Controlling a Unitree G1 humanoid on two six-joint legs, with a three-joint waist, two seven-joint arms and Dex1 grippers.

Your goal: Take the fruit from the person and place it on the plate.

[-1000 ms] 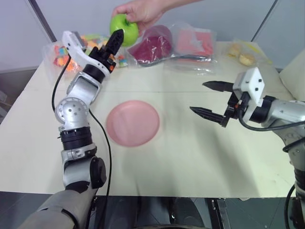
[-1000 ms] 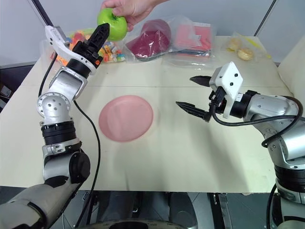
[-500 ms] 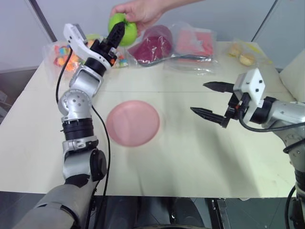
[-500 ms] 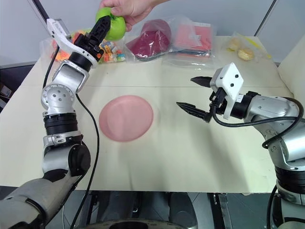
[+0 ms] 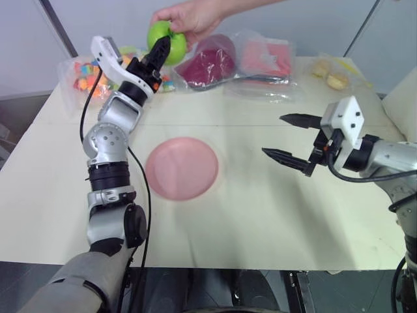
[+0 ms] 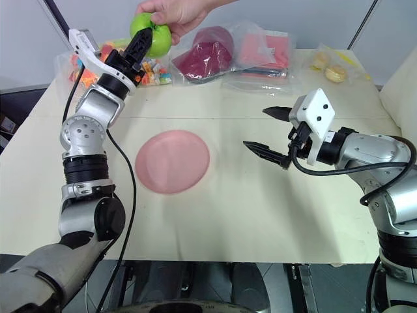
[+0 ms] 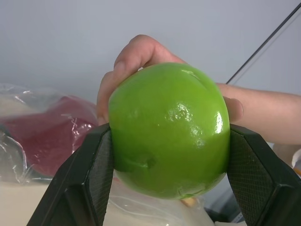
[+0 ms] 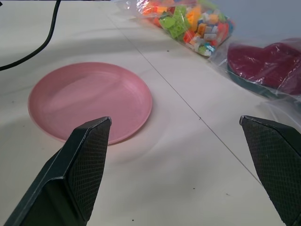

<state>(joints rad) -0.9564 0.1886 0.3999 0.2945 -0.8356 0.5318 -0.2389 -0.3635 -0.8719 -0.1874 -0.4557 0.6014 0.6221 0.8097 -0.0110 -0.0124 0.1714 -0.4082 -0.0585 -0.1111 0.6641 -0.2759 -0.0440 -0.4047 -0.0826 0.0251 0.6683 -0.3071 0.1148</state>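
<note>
The cream counter (image 5: pixel 260 215) is stretching out under both my arms. Along its far edge, clear bags are lying in a row: one of colourful building bricks (image 8: pixel 193 21), one holding a dark red item (image 5: pixel 210 63), one with flat pink-red sheets (image 5: pixel 266 57), and one with pale yellowish round items (image 5: pixel 330 74) off toward my right.

The pink plate (image 5: pixel 181 167) is sitting flat near the middle of the counter, bare on top, nearer my left arm than my right.

The person's hand (image 5: pixel 189 16) is reaching in from beyond the far edge, above the bags, gripping the green apple (image 7: pixel 169 129) from its top and back. The apple is hanging in the air over the far part of the counter, well apart from the plate.

My left tool (image 5: pixel 161 51) is reaching up and forward to that apple. In the left wrist view its two black fingers (image 7: pixel 96 174) are pressing against opposite sides of the fruit, so I am clamping the apple while the person's fingers are also on it.

My right tool (image 5: pixel 292 140) is hovering above the counter to the right of the plate, pointing toward it, its fingers (image 8: pixel 89 160) standing wide apart and gripping nothing.
</note>
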